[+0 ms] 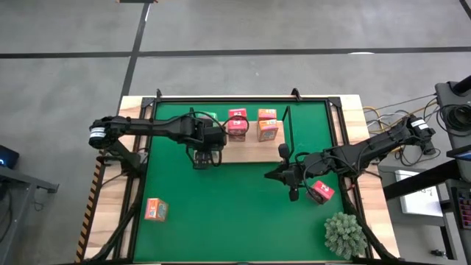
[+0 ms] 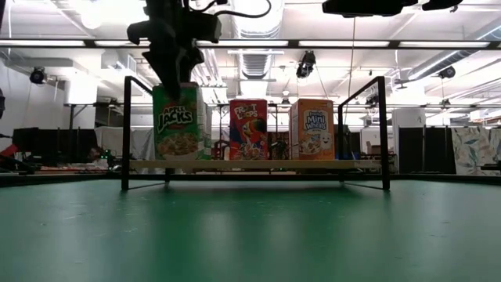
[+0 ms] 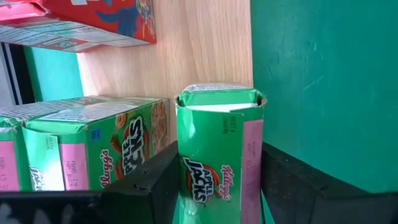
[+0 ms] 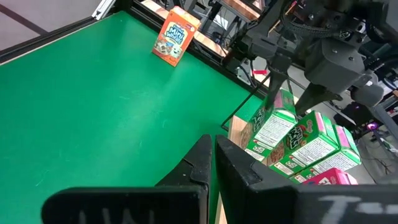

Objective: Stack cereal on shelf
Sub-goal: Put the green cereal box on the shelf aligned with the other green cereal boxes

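High view: left end effector [image 1: 202,157] poised over the front edge of the flat light-wood shelf with thin black wire frame [image 1: 246,151], at its left end. Just beyond it on the board, pink-red printed cereal box [image 1: 237,124] and orange printed cereal box [image 1: 268,125]. Right end effector [image 1: 293,179] well off to the side over the green mat, with another pink-red box [image 1: 321,191] lying just beside it. A stray orange box [image 1: 155,210] lying alone, well apart from both arms, and a spiky grey-green plant [image 1: 344,233] at the surface's corner.

Low view: small green Apple Jacks cereal box [image 2: 178,123] upright on the shelf, gripped from above at its top, in line with the pink-red and orange boxes; held vertical, probably so the base seats flat on the board.

Left wrist view: dark fingers [image 3: 146,186] at both broad faces of the green box, two more green boxes [image 3: 87,149] lying just beside it.

Right wrist view: right fingers [image 4: 211,163] pressed together, nothing between them; apparently waiting. Boxes remain off the shelf, so the task looks unfinished.
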Controlling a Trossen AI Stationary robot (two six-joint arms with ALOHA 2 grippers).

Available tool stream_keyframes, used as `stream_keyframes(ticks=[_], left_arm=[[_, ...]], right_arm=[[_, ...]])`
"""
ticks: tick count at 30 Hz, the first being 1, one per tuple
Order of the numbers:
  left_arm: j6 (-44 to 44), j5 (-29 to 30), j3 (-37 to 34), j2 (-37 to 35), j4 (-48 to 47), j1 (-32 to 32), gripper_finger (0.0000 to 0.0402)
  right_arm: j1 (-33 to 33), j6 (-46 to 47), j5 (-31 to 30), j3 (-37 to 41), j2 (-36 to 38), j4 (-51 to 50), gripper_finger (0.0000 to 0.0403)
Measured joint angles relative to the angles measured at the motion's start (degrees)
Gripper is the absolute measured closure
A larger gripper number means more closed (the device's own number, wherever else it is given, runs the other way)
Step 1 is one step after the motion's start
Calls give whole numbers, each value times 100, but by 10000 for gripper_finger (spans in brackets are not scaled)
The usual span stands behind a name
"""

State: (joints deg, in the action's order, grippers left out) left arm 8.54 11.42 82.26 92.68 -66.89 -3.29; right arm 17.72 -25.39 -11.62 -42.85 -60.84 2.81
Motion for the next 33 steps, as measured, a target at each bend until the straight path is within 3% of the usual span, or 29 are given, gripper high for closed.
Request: stream_keyframes(ticks=[13,26,30,33], left_arm=[[-50,2,80,-100,-87,-11,191],[-389,4,885,-105,-286,63,192],[-370,17,955,-111,-69,103,216],[-235,345,866,-111,-58,112,271]], right_arm=[[0,-13,0,0,0,2,392],[0,-13,0,0,0,0,392],[0,-14,0,0,0,0,392],[0,-13,0,0,0,0,392]])
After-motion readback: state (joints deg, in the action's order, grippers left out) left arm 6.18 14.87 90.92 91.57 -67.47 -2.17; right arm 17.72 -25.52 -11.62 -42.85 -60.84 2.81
